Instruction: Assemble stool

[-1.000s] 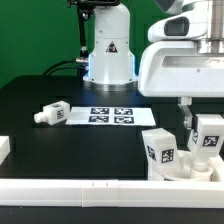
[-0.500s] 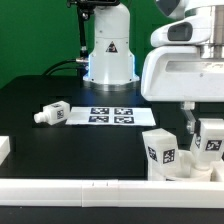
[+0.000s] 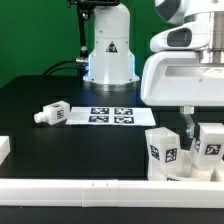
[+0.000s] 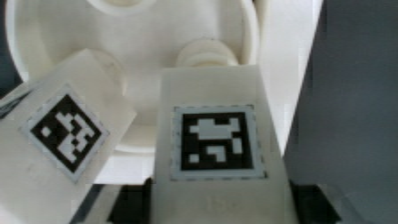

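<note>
My gripper [image 3: 205, 128] is shut on a white stool leg [image 3: 210, 146] with a black-and-white tag, at the exterior view's right. In the wrist view that leg [image 4: 217, 130] sits between my dark fingers [image 4: 153, 205], its peg end toward the round white seat [image 4: 169, 40]. A second leg [image 3: 160, 151] stands beside it on the seat; it shows tilted in the wrist view [image 4: 71, 122]. A third leg [image 3: 50, 114] lies on the black table at the exterior view's left. Little of the seat shows in the exterior view.
The marker board [image 3: 110, 115] lies mid-table in front of the robot base [image 3: 108, 55]. A long white rail [image 3: 90, 190] runs along the front edge. A white block [image 3: 4, 147] sits at the left edge.
My gripper has come down slightly with the leg in it. The second leg has shifted slightly to the exterior view's right; the third leg has not moved.
</note>
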Tool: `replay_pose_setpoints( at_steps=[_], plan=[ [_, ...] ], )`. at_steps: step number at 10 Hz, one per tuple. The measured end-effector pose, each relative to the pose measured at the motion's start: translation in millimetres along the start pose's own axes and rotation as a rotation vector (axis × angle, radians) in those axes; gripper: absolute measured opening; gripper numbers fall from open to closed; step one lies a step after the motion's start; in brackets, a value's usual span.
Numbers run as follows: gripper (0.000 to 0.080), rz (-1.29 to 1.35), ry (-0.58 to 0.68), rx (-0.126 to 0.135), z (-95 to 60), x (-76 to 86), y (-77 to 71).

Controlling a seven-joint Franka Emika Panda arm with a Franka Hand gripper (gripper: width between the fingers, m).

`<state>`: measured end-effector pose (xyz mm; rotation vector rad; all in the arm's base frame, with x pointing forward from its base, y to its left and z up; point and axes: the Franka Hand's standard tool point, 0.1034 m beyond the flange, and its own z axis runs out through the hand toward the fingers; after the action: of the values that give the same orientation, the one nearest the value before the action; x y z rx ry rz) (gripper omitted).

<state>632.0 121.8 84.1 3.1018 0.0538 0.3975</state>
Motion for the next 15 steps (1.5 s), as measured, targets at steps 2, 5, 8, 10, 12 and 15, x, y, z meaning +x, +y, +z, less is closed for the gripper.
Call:
replay_pose_setpoints(
  at_steps=[2,5,8,10,12,15],
  plan=[
    [0.0335,-0.002,0.001,-0.001,-0.1,0.1,0.2],
    [0.0605,-0.002,0.0,-0.001,-0.1,0.2,0.1],
    [0.0647,0.04,-0.044,0.005,-5.8,14.2,1.6],
    [0.0649,0.099,-0.226,-0.003,-3.8,11.9,-1.6],
    [0.0649,0.108,-0.355,-0.025,2.8,9.3,-6.9],
    [0.0523,0.141,-0.375,-0.04,5.4,8.0,-4.5]
  ],
)
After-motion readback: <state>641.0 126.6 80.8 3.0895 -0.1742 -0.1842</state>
